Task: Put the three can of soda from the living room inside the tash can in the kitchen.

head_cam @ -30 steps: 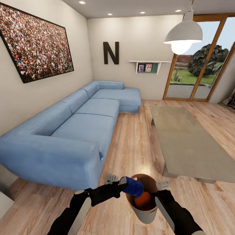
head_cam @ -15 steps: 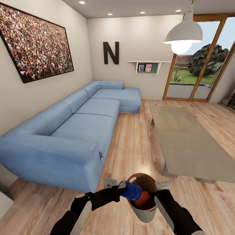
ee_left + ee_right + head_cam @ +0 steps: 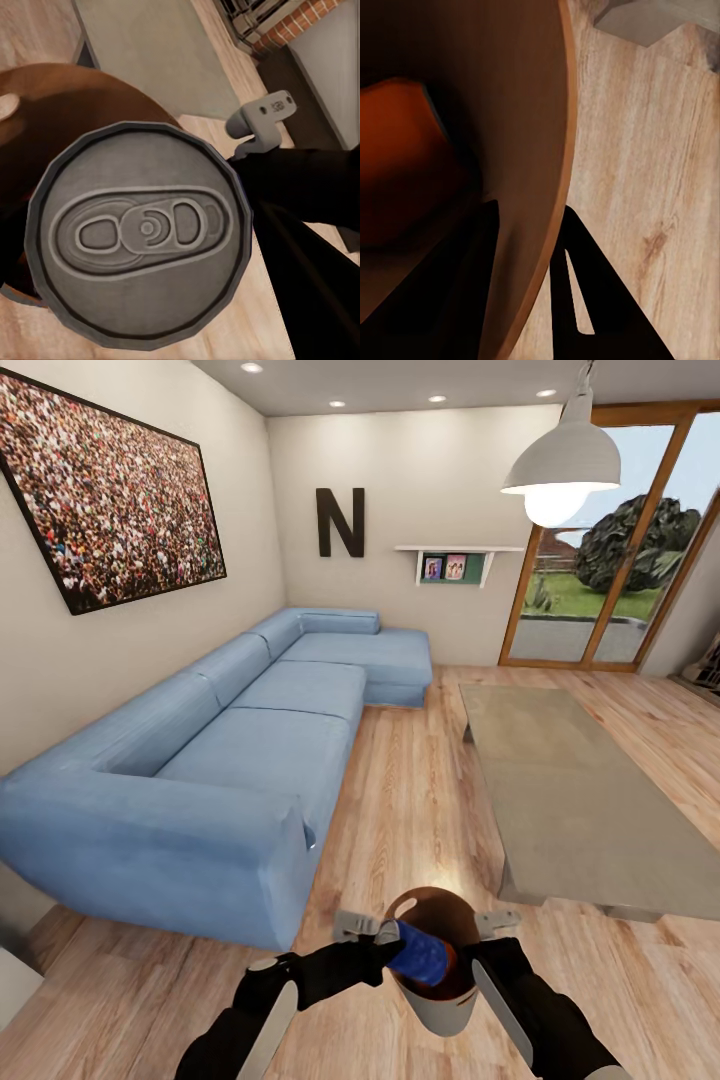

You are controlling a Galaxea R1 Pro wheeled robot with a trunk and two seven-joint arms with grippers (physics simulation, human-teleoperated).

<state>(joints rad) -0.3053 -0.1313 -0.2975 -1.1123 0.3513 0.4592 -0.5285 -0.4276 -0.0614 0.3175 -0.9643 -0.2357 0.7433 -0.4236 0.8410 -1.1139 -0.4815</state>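
Left gripper (image 3: 385, 938) pinches blue can (image 3: 420, 954) over bin (image 3: 446, 1008) mouth; right gripper (image 3: 521, 300) clamps bin rim. Can looks light, rigid, slick: grip mid-body.

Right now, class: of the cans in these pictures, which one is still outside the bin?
The blue can, held by the left gripper over the bin; the orange can already lies inside.
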